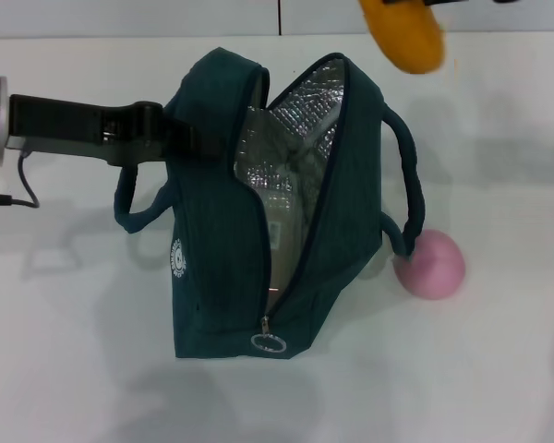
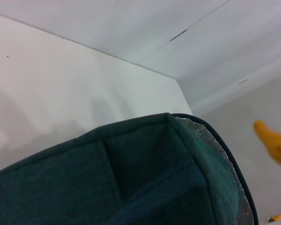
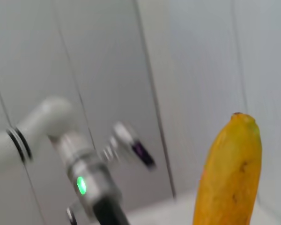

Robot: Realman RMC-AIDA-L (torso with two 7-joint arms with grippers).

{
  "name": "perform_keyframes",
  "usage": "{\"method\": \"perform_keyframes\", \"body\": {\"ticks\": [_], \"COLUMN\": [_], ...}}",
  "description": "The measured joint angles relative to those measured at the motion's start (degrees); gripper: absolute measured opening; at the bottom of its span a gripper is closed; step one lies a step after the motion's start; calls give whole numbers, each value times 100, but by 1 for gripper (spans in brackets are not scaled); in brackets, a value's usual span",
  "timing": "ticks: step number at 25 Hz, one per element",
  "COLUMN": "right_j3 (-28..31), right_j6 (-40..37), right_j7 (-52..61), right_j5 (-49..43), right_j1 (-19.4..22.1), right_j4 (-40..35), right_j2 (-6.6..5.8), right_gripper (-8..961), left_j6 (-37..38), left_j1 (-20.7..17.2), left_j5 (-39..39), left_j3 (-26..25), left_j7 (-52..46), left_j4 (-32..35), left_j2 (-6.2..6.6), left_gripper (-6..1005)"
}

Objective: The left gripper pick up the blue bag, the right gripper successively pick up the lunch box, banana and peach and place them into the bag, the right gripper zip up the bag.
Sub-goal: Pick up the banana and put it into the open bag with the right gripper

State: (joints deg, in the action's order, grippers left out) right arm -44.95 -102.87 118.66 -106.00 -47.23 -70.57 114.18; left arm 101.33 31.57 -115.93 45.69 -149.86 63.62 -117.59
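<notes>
The blue bag [image 1: 222, 249] stands open at mid-table, its silver lining and ring-pull zipper [image 1: 269, 342] showing. My left gripper [image 1: 186, 140] comes in from the left and is shut on the bag's left rim by the handle; the lower part of the left wrist view is filled with the bag's fabric [image 2: 145, 178]. The banana [image 1: 404, 37] hangs in the air beyond the bag's far right corner, held by my right gripper [image 1: 408, 3], of which only a dark sliver shows at the top edge. Its tip shows at the lower right of the right wrist view [image 3: 229, 173]. The peach [image 1: 431, 265] lies on the table against the bag's right handle. A pale shape deep in the bag looks like the lunch box [image 1: 279, 231].
The white table [image 1: 74, 351] stretches around the bag, with a wall seam behind it. The bag's right loop handle [image 1: 408, 175] stands out toward the peach. A white and silver arm joint with a green light [image 3: 79, 183] shows in the right wrist view.
</notes>
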Motion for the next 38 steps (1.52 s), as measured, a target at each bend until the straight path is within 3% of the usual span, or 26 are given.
{"method": "perform_keyframes", "body": {"ticks": [3, 7, 14, 21, 32, 38], "right_j3": [-82, -309, -647, -1046, -1887, -1995], "right_j6": [231, 366, 387, 588, 1311, 1372], "right_j7": [-736, -1742, -3662, -4863, -5579, -5892], "right_j5": [723, 1421, 1453, 1451, 1412, 1520], "right_j1": [195, 288, 295, 321, 273, 309], "right_j4": [445, 1434, 2460, 2745, 2903, 2913], "right_j2": [107, 112, 110, 113, 128, 153], "right_gripper": [461, 462, 465, 467, 471, 474], "left_j6": [0, 0, 0, 0, 0, 0], "left_j1": [-1, 6, 57, 60, 60, 60], "left_j5": [1, 1, -7, -20, -10, -11], "left_j3": [-3, -9, -4, -8, -8, -9], "left_j7": [-2, -7, 0, 18, 19, 19], "left_j4": [1, 1, -29, -34, -34, -34], "left_j2": [0, 0, 0, 0, -14, -21], "left_gripper": [42, 42, 42, 42, 42, 43]}}
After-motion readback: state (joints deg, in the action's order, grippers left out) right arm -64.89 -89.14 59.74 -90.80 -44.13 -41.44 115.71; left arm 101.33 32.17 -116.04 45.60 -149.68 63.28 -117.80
